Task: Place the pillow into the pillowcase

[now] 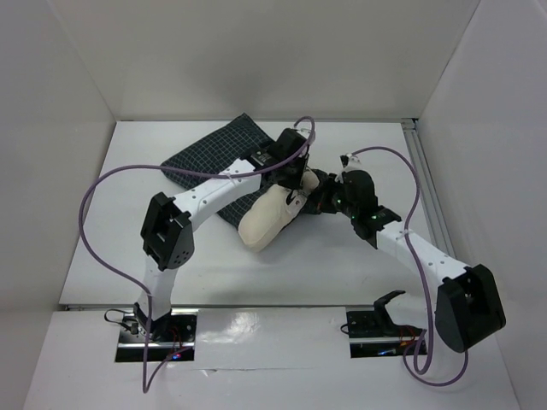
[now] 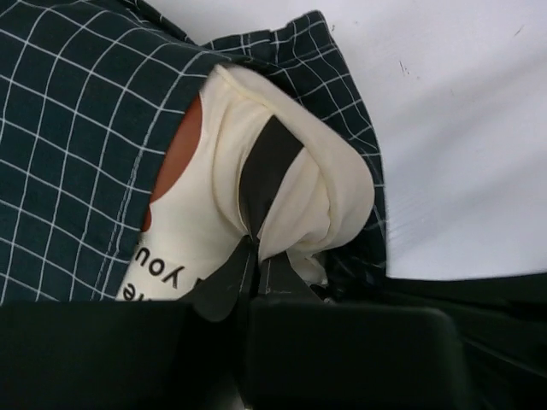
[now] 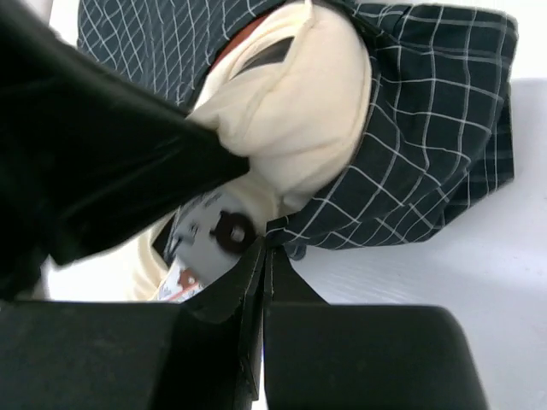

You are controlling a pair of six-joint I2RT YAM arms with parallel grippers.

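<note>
Pillow [image 1: 265, 224] partly inside checked pillowcase [image 1: 209, 155], cream end sticking out

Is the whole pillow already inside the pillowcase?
No, in the top view one cream end of the pillow sticks out of the checked pillowcase.

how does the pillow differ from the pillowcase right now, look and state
Colour: the pillow is cream-white with black lettering and a brown print; the pillowcase is dark navy with a fine white grid. Shape: the pillow is plump and bulging, the pillowcase thin and mostly flat. State: the pillow's far end sits inside the pillowcase's mouth, while its near end lies bare outside. Both are soft cloth.
</note>
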